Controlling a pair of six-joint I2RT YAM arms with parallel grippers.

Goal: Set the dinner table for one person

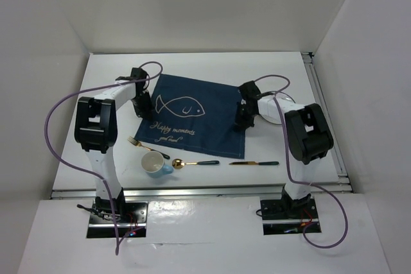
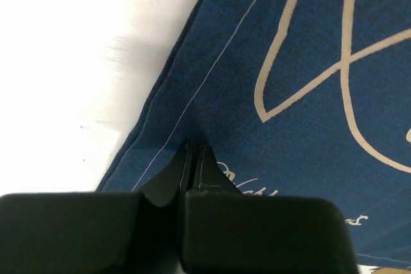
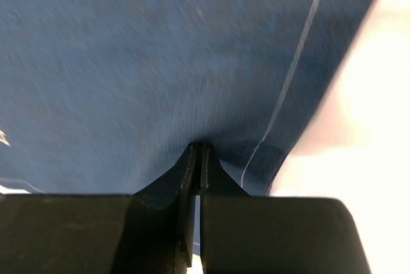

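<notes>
The placemat [image 1: 196, 113] is pinched at opposite edges by the closed left gripper [image 2: 194, 152] and right gripper [image 3: 198, 152]; fork [image 1: 138, 142], cup [image 1: 154, 163], spoon [image 1: 192, 163] and knife [image 1: 253, 163] are not yet arranged on the dinner table [image 1: 270, 68].

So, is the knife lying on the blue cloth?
No, the knife lies on the white table, beside the cloth's near corner.

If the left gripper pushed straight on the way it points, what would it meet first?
The blue placemat: the left gripper has its closed tips on it near the edge, apparently pinching the cloth, with the white table directly underneath.
</notes>
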